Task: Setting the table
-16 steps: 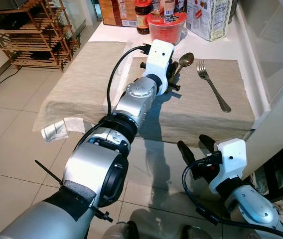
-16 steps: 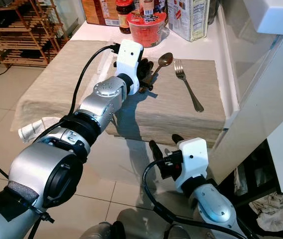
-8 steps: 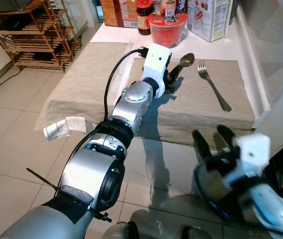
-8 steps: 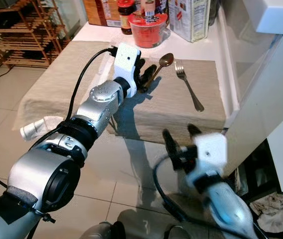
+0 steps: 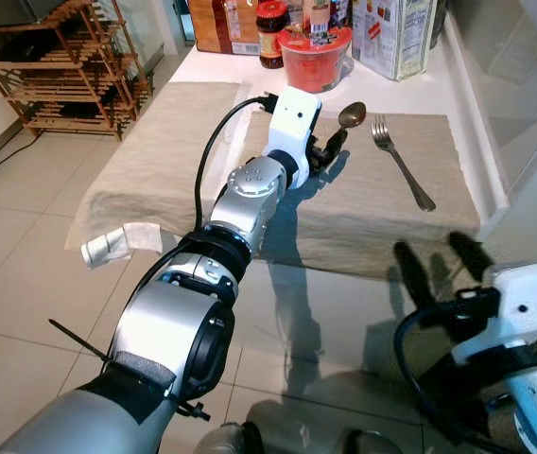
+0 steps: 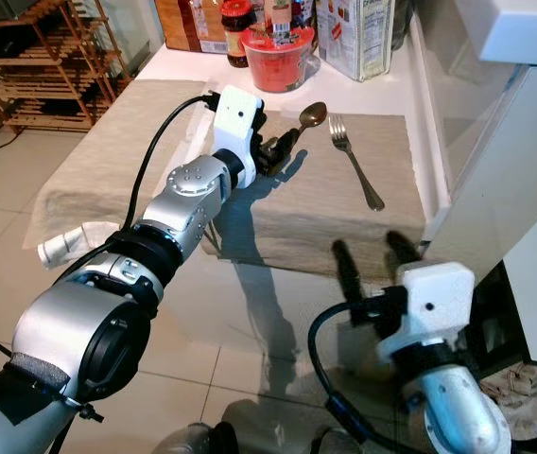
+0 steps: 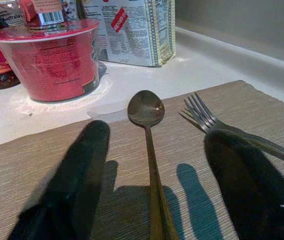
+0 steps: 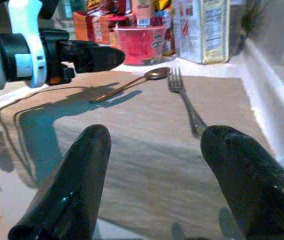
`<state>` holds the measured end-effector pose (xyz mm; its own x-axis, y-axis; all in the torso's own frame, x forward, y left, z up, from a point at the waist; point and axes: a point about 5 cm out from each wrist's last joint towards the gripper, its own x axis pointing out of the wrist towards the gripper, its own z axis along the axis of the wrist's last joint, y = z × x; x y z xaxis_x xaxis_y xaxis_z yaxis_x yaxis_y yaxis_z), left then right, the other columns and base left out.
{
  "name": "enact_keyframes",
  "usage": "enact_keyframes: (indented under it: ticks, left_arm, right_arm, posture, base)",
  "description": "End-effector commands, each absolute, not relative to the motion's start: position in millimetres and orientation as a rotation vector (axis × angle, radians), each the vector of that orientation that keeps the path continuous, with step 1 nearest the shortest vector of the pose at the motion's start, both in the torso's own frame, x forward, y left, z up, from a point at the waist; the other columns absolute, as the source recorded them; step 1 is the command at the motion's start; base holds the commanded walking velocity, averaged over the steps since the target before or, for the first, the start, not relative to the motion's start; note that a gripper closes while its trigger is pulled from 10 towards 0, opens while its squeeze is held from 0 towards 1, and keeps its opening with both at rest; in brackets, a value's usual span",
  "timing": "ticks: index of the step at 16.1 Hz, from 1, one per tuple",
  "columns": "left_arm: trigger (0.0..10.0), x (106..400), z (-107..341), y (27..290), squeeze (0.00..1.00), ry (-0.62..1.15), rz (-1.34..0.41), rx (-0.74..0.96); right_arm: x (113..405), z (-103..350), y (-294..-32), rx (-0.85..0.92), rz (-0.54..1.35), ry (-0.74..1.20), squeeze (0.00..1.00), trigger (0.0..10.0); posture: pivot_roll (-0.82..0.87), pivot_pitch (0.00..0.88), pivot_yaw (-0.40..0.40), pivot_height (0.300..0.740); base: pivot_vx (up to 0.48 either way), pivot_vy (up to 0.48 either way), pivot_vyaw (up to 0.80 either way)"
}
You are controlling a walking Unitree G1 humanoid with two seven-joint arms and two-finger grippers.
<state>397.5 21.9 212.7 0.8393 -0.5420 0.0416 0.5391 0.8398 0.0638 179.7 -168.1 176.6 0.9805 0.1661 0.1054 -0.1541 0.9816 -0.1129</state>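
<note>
Head views: left gripper (image 5: 328, 149) is out over the beige placemat (image 5: 372, 203), fingers apart, not clamped on anything; the spoon (image 5: 344, 121) runs out from betw. its tips, bowl ahead of it toward the red tub (image 5: 314, 54), and the fork (image 5: 399, 161) lies just to the gripper's right, tines level w/ the spoon bowl. Right gripper (image 6: 374, 270) is low near the mat's front edge, fingers spread, holding nothing, well short of the cutlery. Judging from this, the step is placing or straightening the spoon beside the fork; to do it well, keep the handle centred betw. the fingers, don't drag the mat, and keep the right-hand finger clear of the fork tines. Left wrist view: shows what the head views can't – spoon handle passes betw. the two black fingers (image 7: 77, 170) w/ a gap either side, flat on the mat, and the other finger sits over the fork's neck; whether it touches, can't tell. Right wrist view: gives the side-on look – left gripper's tips seem raised just above the mat, spoon & fork lying flat and angled apart in a V, cereal box (image 8: 203, 30) behind.
</note>
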Motion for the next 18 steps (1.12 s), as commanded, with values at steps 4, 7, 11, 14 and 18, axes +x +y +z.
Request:
enact_keyframes:
  ticks: [4,7,11,14,18]
  left_arm:
    - [10.0,399.5,207.8,29.4,1.0,-0.052,-0.525,0.062]
    - [10.0,400.6,211.4,30.2,1.0,-0.067,-0.51,0.064]
    - [10.0,400.6,212.8,29.0,1.0,-0.07,-0.526,0.08]
    - [10.0,398.4,208.9,24.6,0.0,-0.054,-0.56,0.079]
    - [10.0,398.4,215.6,21.6,0.0,-0.076,-0.579,0.053]
  right_arm:
    - [177.5,135.7,-160.7,-0.227,0.23,-0.069,0.0,10.0]
    - [185.8,125.0,-163.4,-0.233,0.211,-0.066,0.0,10.0]
    - [187.4,130.3,-158.5,-0.231,0.209,-0.121,0.0,10.0]
    - [185.5,139.0,-154.5,-0.201,0.203,-0.161,0.0,10.0]
    - [181.1,152.5,-150.8,-0.216,0.231,-0.202,0.0,10.0]
  posture:
    - [-0.2,0.076,0.123,0.74]
    - [-0.19,0.074,0.127,0.74]
    - [-0.19,0.077,0.126,0.74]
    - [-0.19,0.082,0.127,0.74]
    - [-0.19,0.085,0.13,0.74]
  base:
    - [0.0,0.0,0.0]
    - [0.0,0.0,0.0]
    - [0.0,0.0,0.0]
    - [0.0,0.0,0.0]
    - [0.0,0.0,0.0]
